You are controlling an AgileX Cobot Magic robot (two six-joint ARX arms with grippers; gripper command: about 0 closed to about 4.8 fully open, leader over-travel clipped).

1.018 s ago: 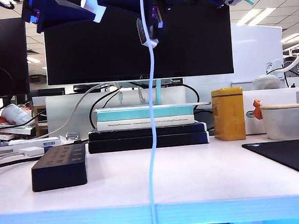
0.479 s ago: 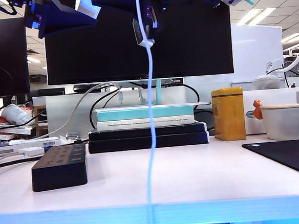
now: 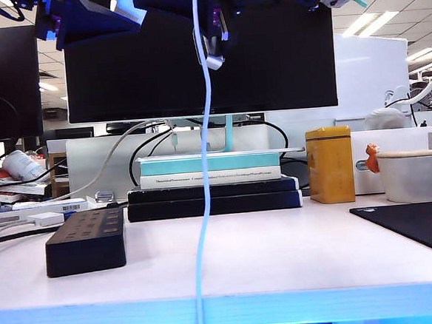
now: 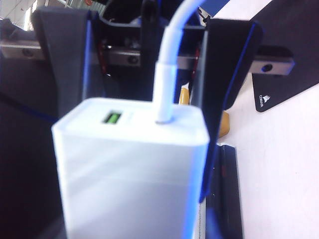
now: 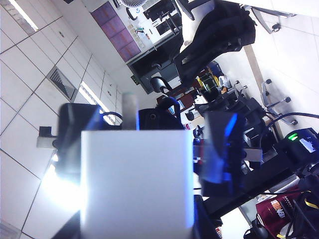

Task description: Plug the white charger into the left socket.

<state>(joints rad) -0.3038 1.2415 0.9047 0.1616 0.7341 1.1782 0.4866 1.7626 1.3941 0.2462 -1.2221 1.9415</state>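
Note:
The white charger (image 3: 209,48) hangs high above the table, in front of the monitor. Its thin white cable (image 3: 201,207) drops past the table's front edge. My right gripper (image 3: 219,19) is shut on the charger; in the left wrist view its dark fingers (image 4: 230,74) flank the white block (image 4: 129,169). My left gripper (image 3: 184,4) reaches in from the left at the same height. Its fingers (image 5: 224,149) show beyond the charger (image 5: 137,184) in the right wrist view, but whether they press on it is hidden. The black power strip (image 3: 87,245) lies on the table at the left, its socket slots (image 3: 94,222) faint.
A stack of books (image 3: 212,186) under the monitor (image 3: 268,62) stands behind the middle of the table. A yellow tin (image 3: 330,164), a white mug (image 3: 413,174) and a black mat (image 3: 421,225) are at the right. A flat white box (image 3: 46,218) lies behind the strip.
The charger has barely moved. The lower part of its cable has swung left. The left arm has edged down a little.

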